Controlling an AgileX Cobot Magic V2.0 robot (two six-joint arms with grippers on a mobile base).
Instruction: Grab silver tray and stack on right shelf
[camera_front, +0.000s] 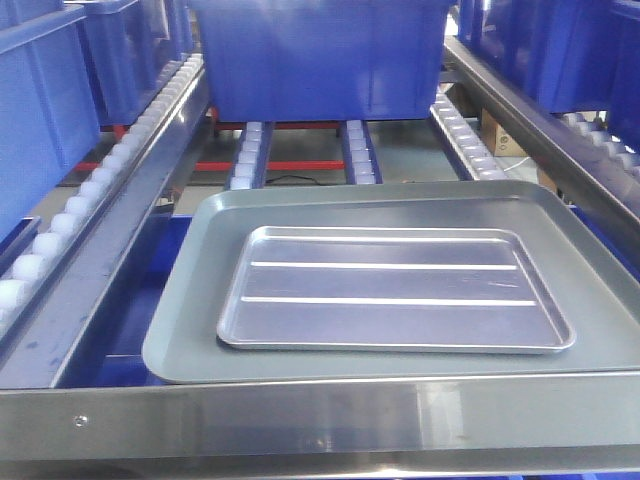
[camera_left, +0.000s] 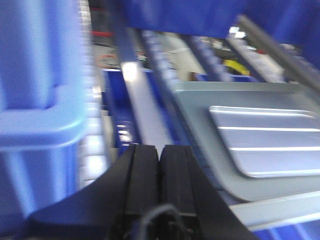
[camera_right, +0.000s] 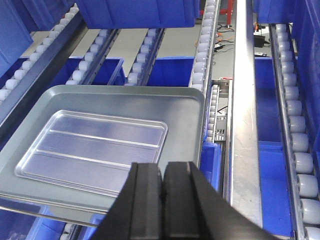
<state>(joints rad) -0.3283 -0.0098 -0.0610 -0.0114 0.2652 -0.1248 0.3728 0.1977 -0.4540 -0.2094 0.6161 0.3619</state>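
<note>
The silver tray (camera_front: 395, 290), shiny with two long ridges, lies flat inside a larger dull grey-green tray (camera_front: 190, 330) on the rack's roller rails behind the broad steel front bar (camera_front: 320, 420). It also shows in the left wrist view (camera_left: 270, 140) and the right wrist view (camera_right: 95, 145). My left gripper (camera_left: 159, 150) is shut and empty, in front of and left of the trays. My right gripper (camera_right: 163, 170) is shut and empty, above the grey-green tray's near right corner. Neither gripper shows in the front view.
A big dark-blue bin (camera_front: 320, 55) stands on the white roller rails (camera_front: 250, 155) behind the trays. More blue bins (camera_front: 40, 110) flank both sides and sit below (camera_right: 175, 70). A steel side rail (camera_right: 244, 110) runs right of the trays.
</note>
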